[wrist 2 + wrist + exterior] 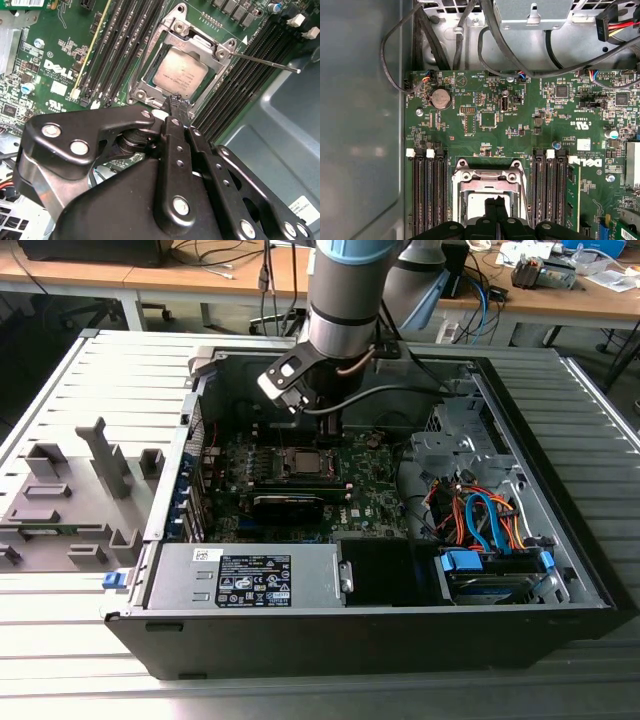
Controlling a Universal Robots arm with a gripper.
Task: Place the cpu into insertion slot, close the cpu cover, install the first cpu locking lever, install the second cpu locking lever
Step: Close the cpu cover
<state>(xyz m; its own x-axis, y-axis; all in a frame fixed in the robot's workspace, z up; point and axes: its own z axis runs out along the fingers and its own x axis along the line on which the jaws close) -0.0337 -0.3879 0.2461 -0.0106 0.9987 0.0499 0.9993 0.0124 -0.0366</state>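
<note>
The cpu (182, 75) lies flat in the insertion slot (169, 24), its silvery face showing through the window of the cpu cover (209, 47), which lies down over it. A thin locking lever (265, 62) sticks out sideways from one corner of the socket, over the memory slots. My gripper (178, 102) is shut, and its black fingertips hover above the socket. In the first wrist view the gripper (495, 204) hangs right over the cpu cover (485, 177). In the exterior view the arm reaches down into the open case above the socket (300, 462).
Long black memory slots (120, 45) flank the socket on both sides. The grey case wall (280, 125) rises close by. A black card (288, 505), the power supply (250, 575) and a drive bay with coloured cables (480, 525) fill the case. Grey fixtures (70, 490) stand at the exterior view's left.
</note>
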